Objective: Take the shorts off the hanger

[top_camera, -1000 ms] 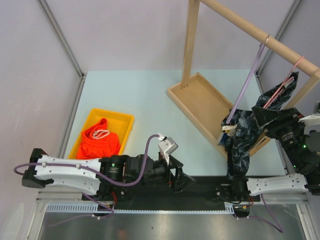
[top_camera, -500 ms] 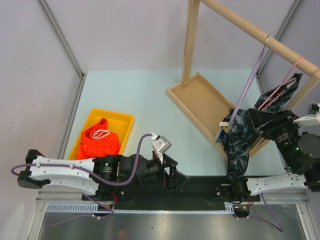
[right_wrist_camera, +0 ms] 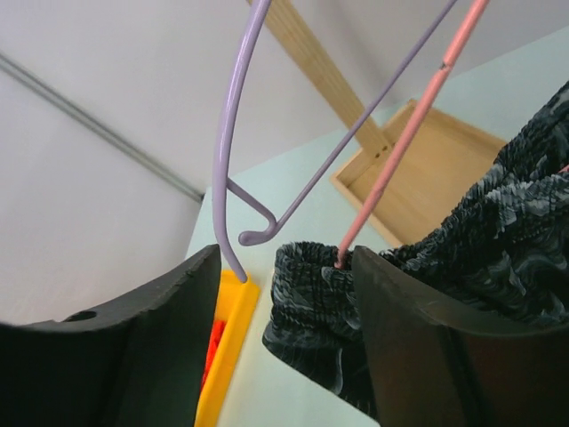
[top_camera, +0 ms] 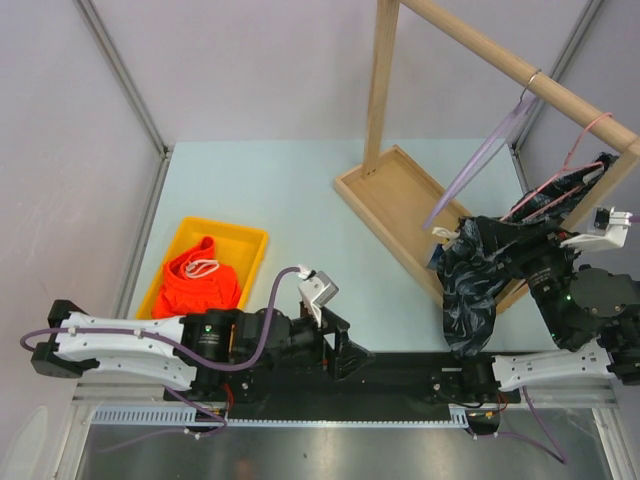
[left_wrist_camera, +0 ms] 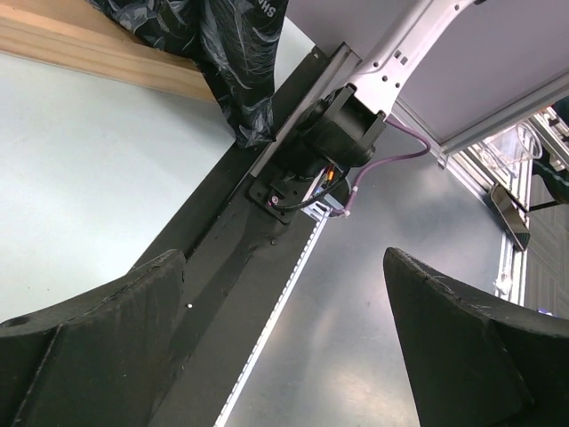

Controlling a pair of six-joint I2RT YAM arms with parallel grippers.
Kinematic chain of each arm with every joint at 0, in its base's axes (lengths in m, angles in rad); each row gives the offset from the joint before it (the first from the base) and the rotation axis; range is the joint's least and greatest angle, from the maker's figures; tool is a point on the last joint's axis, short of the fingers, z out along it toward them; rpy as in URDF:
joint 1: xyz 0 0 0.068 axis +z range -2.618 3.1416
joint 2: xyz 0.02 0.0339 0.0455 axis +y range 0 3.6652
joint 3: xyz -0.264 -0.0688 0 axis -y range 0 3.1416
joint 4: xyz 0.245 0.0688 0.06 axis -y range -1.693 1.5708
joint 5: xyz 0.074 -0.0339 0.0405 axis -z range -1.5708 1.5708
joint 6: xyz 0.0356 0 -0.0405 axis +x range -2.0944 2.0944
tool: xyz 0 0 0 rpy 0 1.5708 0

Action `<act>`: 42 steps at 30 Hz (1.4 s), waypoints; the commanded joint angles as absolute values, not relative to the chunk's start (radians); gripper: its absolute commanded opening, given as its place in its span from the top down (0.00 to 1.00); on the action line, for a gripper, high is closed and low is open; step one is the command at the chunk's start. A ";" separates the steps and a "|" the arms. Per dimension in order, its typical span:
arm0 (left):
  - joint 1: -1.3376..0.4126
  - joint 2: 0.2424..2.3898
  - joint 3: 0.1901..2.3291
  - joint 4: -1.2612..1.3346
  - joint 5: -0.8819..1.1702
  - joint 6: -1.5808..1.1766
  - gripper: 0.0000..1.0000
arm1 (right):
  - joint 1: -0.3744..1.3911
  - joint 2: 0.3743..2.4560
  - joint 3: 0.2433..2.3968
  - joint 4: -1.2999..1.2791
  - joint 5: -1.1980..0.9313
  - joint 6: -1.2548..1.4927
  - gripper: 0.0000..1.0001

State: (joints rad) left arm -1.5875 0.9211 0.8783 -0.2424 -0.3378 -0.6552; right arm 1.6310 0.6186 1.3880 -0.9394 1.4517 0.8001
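Note:
The dark patterned shorts [top_camera: 472, 285] hang from a pink hanger [top_camera: 555, 190] on the wooden rail [top_camera: 500, 60]. My right gripper [top_camera: 510, 240] is at their top edge. In the right wrist view its jaws [right_wrist_camera: 286, 294] stand apart; the gathered waistband [right_wrist_camera: 311, 285] lies between them against the right finger, with the pink hanger's [right_wrist_camera: 418, 98] end in it. An empty purple hanger [right_wrist_camera: 233, 116] hangs close by. The orange shorts [top_camera: 200, 278] lie in a yellow bin [top_camera: 250, 240]. My left gripper [top_camera: 350, 355] is open and empty, well above the black base strip [left_wrist_camera: 222, 267].
The rack's wooden base tray [top_camera: 400, 205] and upright post [top_camera: 380, 90] stand right of centre. The purple hanger [top_camera: 480, 160] swings out left of the rail. Metal frame posts stand at both back corners. The dark shorts' hem shows in the left wrist view [left_wrist_camera: 222, 53].
The dark shorts have shifted left and down along the pink hanger with my right gripper. The purple hanger has swung left and come off the shorts. My left arm has drawn back slightly.

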 commanded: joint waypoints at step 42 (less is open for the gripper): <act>-1.592 0.922 0.900 -0.278 -0.321 -0.676 0.02 | 0.350 0.904 1.422 -0.782 0.736 0.592 0.08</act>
State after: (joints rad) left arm -1.5875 0.9306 0.8623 -0.2806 -0.3325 -0.6579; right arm 0.5407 0.8993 1.3918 -0.6167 1.1084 0.3824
